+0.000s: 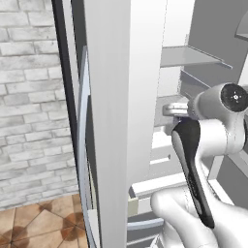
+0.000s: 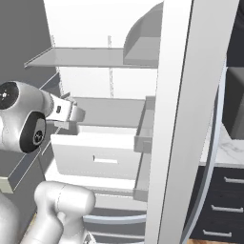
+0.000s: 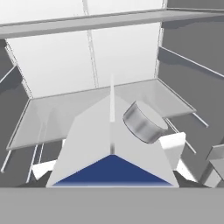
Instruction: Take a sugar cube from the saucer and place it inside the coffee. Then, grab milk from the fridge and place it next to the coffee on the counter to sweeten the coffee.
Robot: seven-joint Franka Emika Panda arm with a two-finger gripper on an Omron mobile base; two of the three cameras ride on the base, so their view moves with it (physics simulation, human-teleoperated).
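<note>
The fridge (image 1: pixel 121 97) stands open, its door edge (image 2: pixel 176 119) upright in front of the base. My gripper (image 2: pixel 71 113) reaches in over the white drawer (image 2: pixel 95 152), below a grey shelf (image 2: pixel 90 57). In the hand view the milk (image 3: pixel 113 144), a white gable-top carton with a silver round cap (image 3: pixel 142 122) and a blue face, sits right up against the camera between the jaws. My gripper (image 3: pixel 113 183) is shut on it, with the fingertips hidden behind the carton. The saucer, sugar cube and coffee are out of view.
A flat fridge shelf (image 3: pixel 52 118) lies behind the carton, with another shelf (image 3: pixel 109 19) overhead. The marble counter (image 2: pixel 228 147) over black cabinets (image 2: pixel 224 200) lies right of the door. A brick wall (image 1: pixel 29 97) and tiled floor (image 1: pixel 34 223) are to the left.
</note>
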